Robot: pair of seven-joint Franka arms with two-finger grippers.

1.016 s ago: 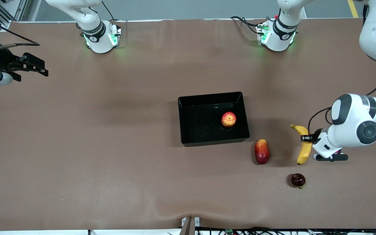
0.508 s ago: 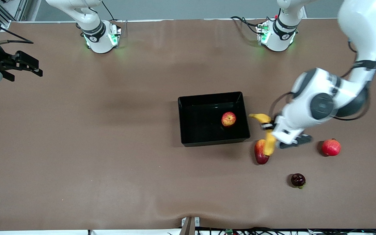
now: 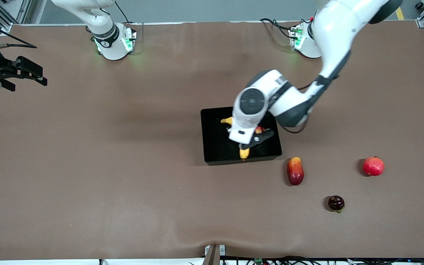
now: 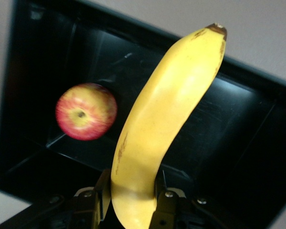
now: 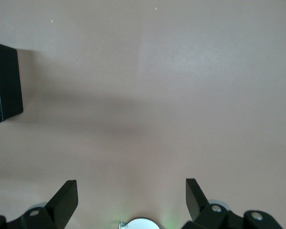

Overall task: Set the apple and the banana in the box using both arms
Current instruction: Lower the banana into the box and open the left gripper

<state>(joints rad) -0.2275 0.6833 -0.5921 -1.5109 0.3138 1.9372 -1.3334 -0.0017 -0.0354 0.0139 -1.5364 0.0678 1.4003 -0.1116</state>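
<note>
Yellow banana clamped in left gripper over black box; apple inside. Right gripper spread, waiting at right arm's end. Mango, pinkish-red fruit, dark fruit on table.

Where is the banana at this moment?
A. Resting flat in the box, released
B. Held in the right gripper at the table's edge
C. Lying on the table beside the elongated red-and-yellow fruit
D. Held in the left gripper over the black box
D: the left gripper is shut on the banana, which hangs over the box where the apple already lies.
</note>
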